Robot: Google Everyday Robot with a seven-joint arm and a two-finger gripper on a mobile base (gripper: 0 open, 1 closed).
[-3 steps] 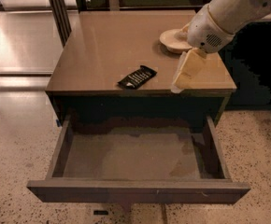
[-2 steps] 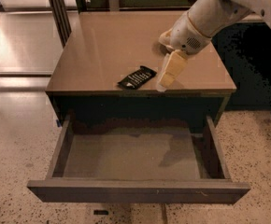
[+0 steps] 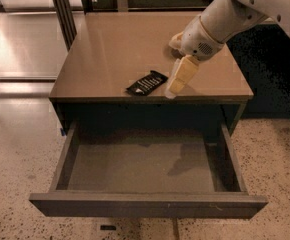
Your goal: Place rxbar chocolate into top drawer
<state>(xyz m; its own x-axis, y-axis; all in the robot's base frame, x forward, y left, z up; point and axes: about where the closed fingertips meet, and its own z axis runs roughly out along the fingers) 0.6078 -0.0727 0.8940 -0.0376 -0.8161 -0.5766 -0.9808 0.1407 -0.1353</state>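
So here's where I'm at: my gripper [image 3: 171, 92] hangs tip-down over the front right part of the cabinet's surface [image 3: 110, 44], close to the front edge. My arm [image 3: 225, 19] comes in from the upper right at a slant. The gripper is spread wide open, its two pale yellowish fingers apart. It isn't carrying anything though.

The rxbar chocolate [image 3: 146, 83] lies flat on the surface just to the left of my gripper tip, near the front edge and turned at an angle, black wrapper with the white lettering facing up. The tip is just beside it, but I can't make out any contact.

The top drawer [image 3: 145, 204] is pulled out wide right below, flat dark front panel toward the camera, greyish floor showing with only my shadow on its right half. So the bar is up on the surface, not in the drawer

Speckled floor [image 3: 20, 149] all around the cabinet
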